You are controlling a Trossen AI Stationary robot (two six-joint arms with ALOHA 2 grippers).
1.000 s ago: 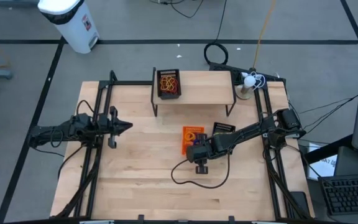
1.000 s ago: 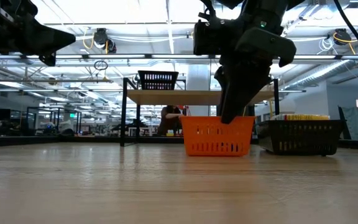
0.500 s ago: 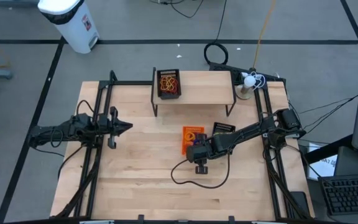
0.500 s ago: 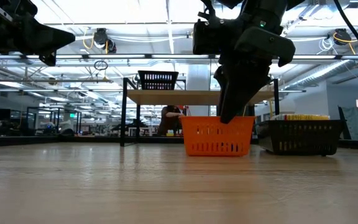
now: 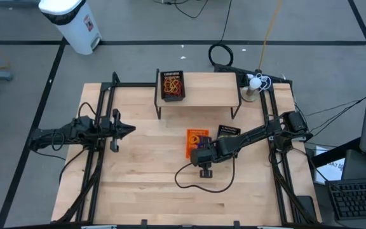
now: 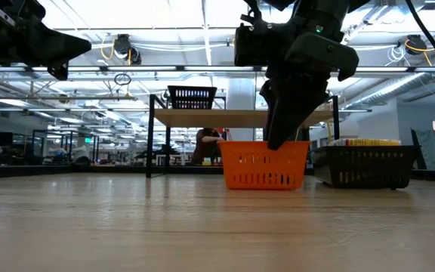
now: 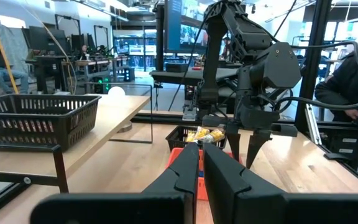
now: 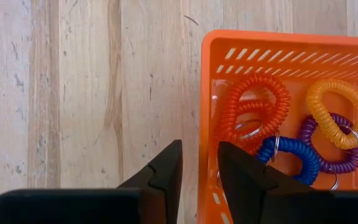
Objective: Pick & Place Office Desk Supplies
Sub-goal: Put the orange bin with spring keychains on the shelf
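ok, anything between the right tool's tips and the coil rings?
Only the orange bin's near wall. In the right wrist view the right tool straddles it, with the coil rings just inside.

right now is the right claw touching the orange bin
Cannot tell. The right wrist view shows the right claw straddling the orange bin wall, but not its height above it.

One orange plastic bin (image 8: 278, 46) holds four coiled rings: red (image 8: 253, 102), orange (image 8: 340, 112), blue (image 8: 291, 155), purple (image 8: 334, 163). Two black mesh bins (image 5: 173, 86) (image 5: 228, 131).
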